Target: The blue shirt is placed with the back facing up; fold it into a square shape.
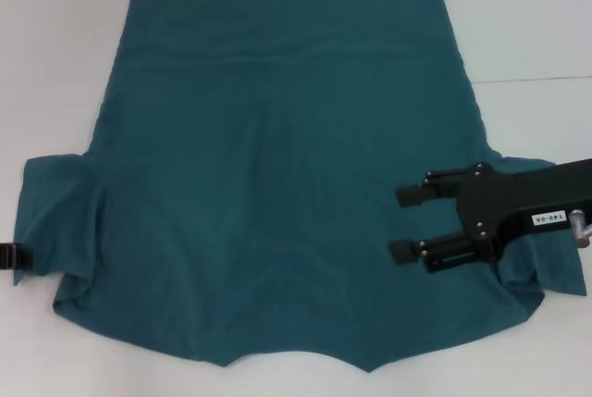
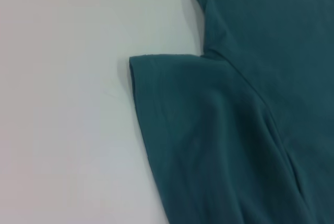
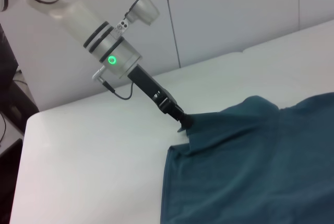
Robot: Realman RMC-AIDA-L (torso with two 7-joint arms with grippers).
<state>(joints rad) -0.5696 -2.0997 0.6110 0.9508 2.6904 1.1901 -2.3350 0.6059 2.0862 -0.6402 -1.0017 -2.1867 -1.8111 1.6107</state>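
Now, operator, your left gripper (image 1: 11,256) sits at the outer edge of the left sleeve of the blue shirt (image 1: 277,184); from the right wrist view its tip is buried in that sleeve's cloth, and it is shut, pinching it. Bare white table (image 1: 55,64) lies open outward of it. Across the flat shirt, your right gripper (image 1: 407,223) hovers over the right side, fingers spread, pointing inward. Its black body carries a small white label (image 1: 549,217), the print not surely readable.

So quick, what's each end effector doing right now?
Left end effector: at the left sleeve edge of the blue shirt; shut on the cloth.
Right end effector: open, over the right sleeve area, holding nothing.
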